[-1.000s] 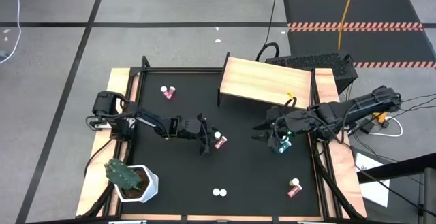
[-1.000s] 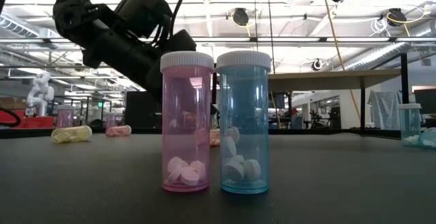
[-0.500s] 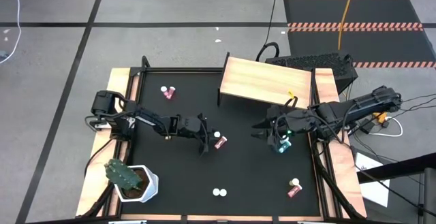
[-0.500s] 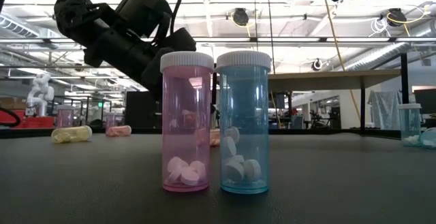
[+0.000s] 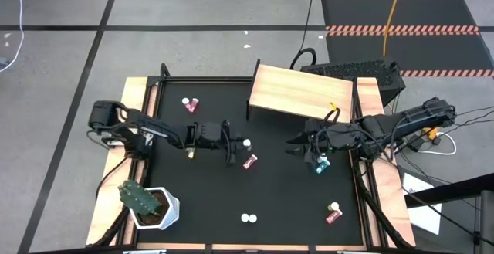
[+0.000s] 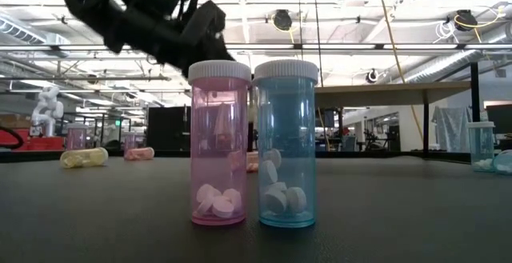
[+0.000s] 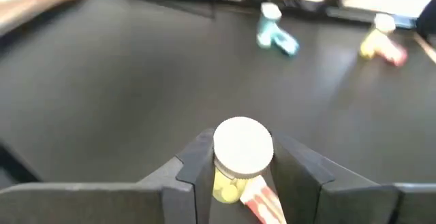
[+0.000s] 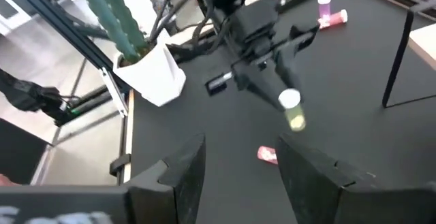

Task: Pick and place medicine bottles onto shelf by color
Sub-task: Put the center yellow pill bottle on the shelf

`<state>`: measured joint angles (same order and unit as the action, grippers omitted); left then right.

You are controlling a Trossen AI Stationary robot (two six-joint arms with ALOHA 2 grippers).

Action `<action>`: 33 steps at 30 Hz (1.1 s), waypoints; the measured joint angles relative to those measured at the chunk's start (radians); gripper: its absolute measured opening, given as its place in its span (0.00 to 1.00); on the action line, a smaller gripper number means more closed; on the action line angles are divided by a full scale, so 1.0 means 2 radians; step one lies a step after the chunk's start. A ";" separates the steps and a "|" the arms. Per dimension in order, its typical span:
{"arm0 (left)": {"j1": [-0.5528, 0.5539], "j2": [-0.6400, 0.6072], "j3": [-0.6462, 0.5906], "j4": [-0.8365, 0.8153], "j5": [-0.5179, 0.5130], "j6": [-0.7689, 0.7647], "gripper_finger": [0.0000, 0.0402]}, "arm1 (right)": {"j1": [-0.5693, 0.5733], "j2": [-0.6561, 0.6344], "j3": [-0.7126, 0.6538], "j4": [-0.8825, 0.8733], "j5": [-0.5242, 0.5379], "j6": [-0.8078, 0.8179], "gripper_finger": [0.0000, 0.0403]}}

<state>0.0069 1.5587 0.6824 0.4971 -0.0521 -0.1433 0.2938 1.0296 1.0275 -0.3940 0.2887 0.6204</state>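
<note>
Left gripper [image 7: 235, 173] clamped on a yellow bottle [image 7: 235, 163] above the black table [image 5: 293, 208], off the shelf's [image 5: 301, 93] near-left corner.

The yellow bottle was translucent plastic with a round white cap, pinched between two dark fingers; a red bottle [image 5: 250, 162] lay on its side on the matte tabletop directly beneath it. The right gripper [image 5: 297, 147] sat with its fingers spread and nothing between them, just off the shelf's near-right corner, a teal bottle [image 5: 320, 165] beside it. Far from the shelf, at the table's near edge, a clear pink bottle [image 6: 218, 143] and a teal one [image 6: 286, 145] stood upright and touching, each holding white round pills at the bottom. The shelf was a plain light wooden board.
</note>
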 joint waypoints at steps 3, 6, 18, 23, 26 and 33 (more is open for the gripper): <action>0.017 -0.038 0.046 -0.080 0.000 0.011 0.30 | 0.000 -0.016 0.000 0.004 0.000 -0.001 0.42; 0.037 -0.051 0.123 -0.193 0.000 0.043 0.31 | 0.000 -0.036 0.000 0.003 0.005 -0.002 0.42; 0.170 0.043 0.413 -0.360 0.005 0.067 0.31 | -0.011 -0.079 0.000 0.004 0.077 -0.075 0.42; 0.209 0.114 0.498 -0.360 0.048 0.074 0.31 | -0.047 -0.081 0.000 0.007 0.080 -0.081 0.42; 0.228 0.158 0.544 -0.381 0.074 0.092 0.31 | -0.070 -0.081 0.000 0.005 0.081 -0.075 0.42; 0.260 0.228 0.588 -0.403 0.105 0.097 0.31 | -0.115 -0.080 0.000 0.004 0.085 -0.042 0.42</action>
<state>0.5263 2.0140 1.8591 -0.3091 0.1574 0.0505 0.0636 0.8700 1.0275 -0.3859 0.4577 0.5366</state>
